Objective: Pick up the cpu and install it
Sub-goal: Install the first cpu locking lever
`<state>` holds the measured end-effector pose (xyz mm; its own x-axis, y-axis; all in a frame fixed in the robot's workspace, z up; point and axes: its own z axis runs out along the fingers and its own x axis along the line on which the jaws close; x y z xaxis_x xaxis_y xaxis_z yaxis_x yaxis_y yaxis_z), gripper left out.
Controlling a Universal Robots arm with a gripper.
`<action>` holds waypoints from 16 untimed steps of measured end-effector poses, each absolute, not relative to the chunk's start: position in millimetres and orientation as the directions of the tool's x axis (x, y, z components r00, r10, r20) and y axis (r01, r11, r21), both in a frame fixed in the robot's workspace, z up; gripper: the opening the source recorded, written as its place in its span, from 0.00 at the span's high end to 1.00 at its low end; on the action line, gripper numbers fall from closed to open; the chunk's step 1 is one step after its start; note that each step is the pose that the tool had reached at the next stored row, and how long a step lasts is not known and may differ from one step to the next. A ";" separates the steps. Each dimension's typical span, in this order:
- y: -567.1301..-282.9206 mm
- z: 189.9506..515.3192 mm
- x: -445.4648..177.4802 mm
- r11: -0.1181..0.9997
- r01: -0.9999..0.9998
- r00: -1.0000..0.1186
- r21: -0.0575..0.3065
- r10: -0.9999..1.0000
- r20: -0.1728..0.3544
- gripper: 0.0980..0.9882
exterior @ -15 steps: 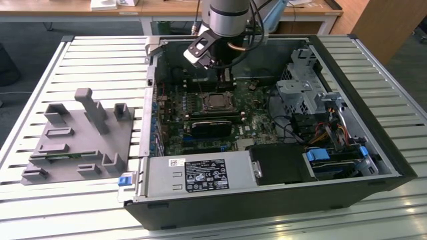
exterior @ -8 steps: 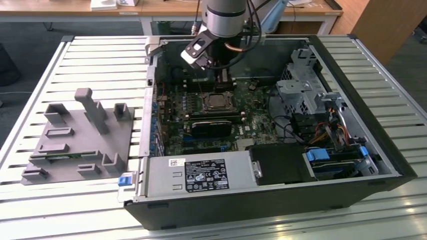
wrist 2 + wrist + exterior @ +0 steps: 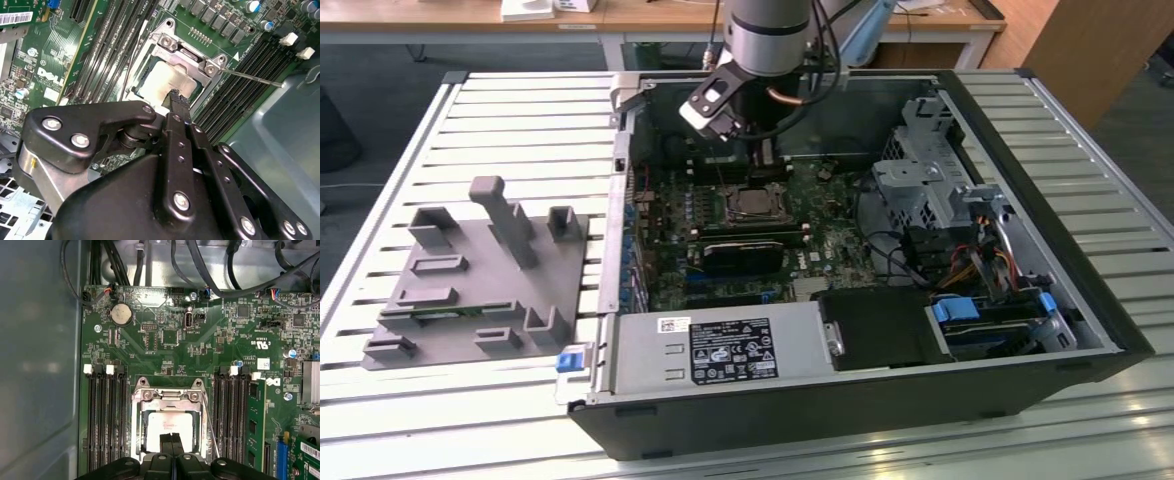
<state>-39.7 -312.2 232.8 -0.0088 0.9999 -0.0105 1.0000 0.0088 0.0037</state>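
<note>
Claw (image 3: 171, 439): the fingers are being held pressed together with nothing between them, poised just above the cpu in both wrist views.
Cpu (image 3: 169, 424): it is being seen lying flat in the socket frame (image 3: 168, 395) on the motherboard (image 3: 210, 350), its silver top showing between the memory slots (image 3: 105, 410).
Retention lever (image 3: 247, 77): a thin metal rod is being seen angled away from the frame's corner.
Computer case (image 3: 1014, 380): it is being shown open on the slatted surface (image 3: 520, 110), with the arm (image 3: 767, 40) reaching in.
Grey tray (image 3: 474, 290): it is being seen beside the case, at the exterior view's left.
</note>
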 end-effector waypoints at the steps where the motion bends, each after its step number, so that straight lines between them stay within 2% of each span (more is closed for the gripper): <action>1: -312.2 232.7 -40.1 0.009 1.000 -0.009 0.004 1.000 -0.011 0.99; 8: -312.2 233.7 -45.0 0.010 1.000 -0.010 0.009 1.000 -0.012 0.99; 16: -312.2 259.2 -45.0 0.040 0.999 -0.040 0.009 0.999 -0.011 0.99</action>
